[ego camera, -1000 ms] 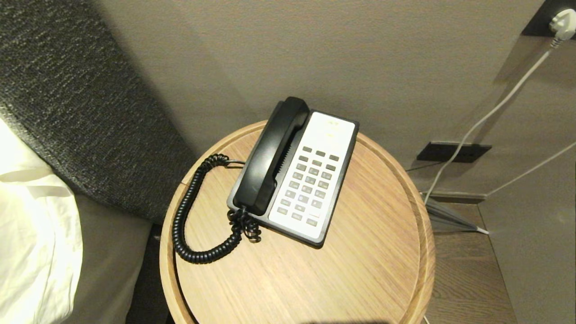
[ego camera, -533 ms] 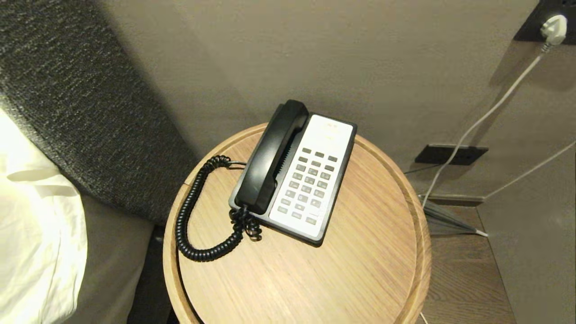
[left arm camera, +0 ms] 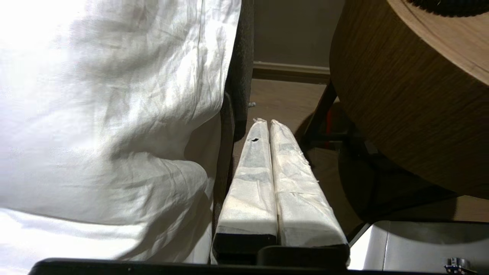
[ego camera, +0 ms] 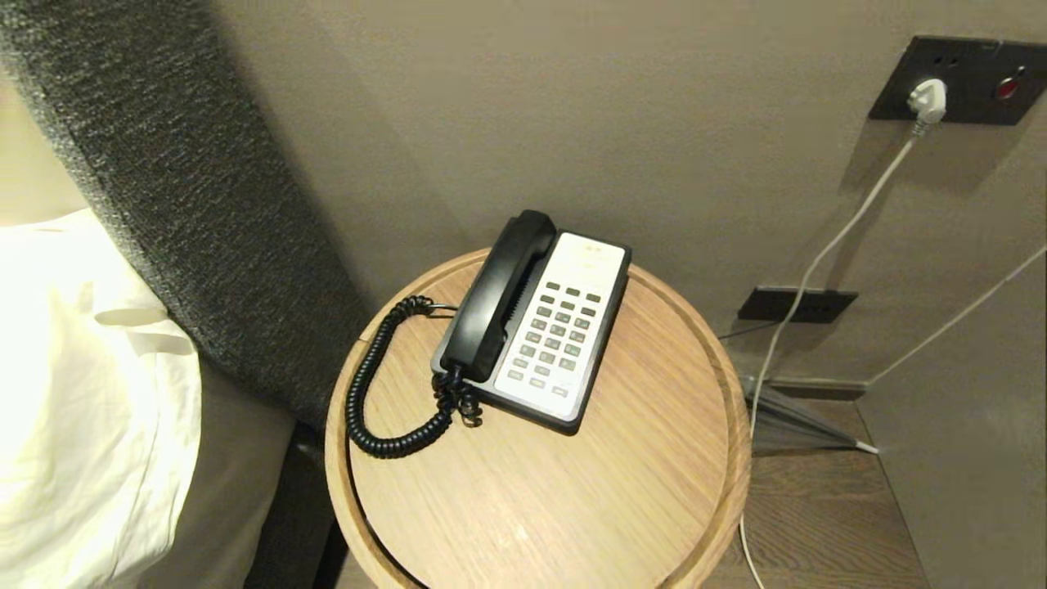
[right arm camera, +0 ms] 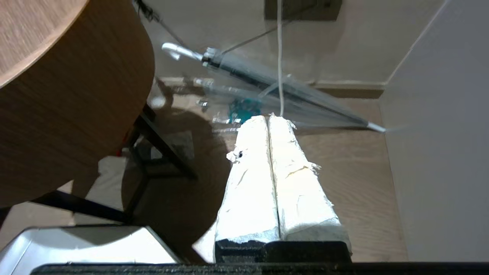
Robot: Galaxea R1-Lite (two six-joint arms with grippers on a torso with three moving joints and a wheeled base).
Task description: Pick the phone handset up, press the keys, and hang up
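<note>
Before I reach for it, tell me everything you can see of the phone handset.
The phone handset is glossy black plastic, long and slightly curved with rounded ends. It lies in its cradle along the left side of the phone base, far end toward the wall. A black coiled cord leaves its near end and loops over the round wooden table. Nothing grips it.

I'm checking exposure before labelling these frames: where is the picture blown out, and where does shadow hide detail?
Head view: the white bedding is washed out at the left edge, while the phone handset stays readable with a soft sheen. Left wrist view: the bedding glares at the top corner; under the round table it is dark. Right wrist view: the right end effector wrapping is overexposed.
</note>
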